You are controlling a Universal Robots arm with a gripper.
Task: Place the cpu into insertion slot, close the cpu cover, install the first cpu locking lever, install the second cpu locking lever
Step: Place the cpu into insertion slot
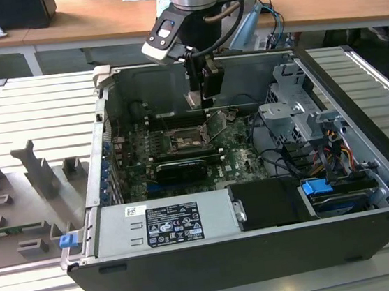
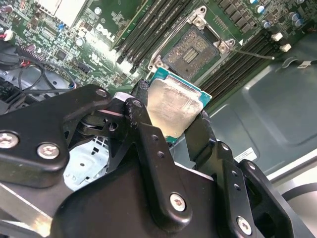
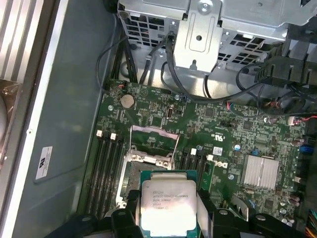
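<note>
Memory slots (image 2: 143,37) flank the bare insertion slot (image 2: 190,49); cpu cover (image 3: 153,129) raised. Pincer (image 2: 172,105) clamps cpu (image 3: 168,203): dull silver top, teal rim.

I log an open computer case (image 1: 195,272) lying on the slatted bench (image 1: 7,103), green motherboard (image 1: 235,144) facing up, silver power supply (image 1: 168,222) inside along its front wall. Drive cage (image 1: 295,106) at the exterior view's right, grey fixtures (image 1: 39,167) outside at its left. First wrist view gives me a coin cell (image 3: 128,101) and finned heatsink (image 3: 261,172) on the board.
</note>
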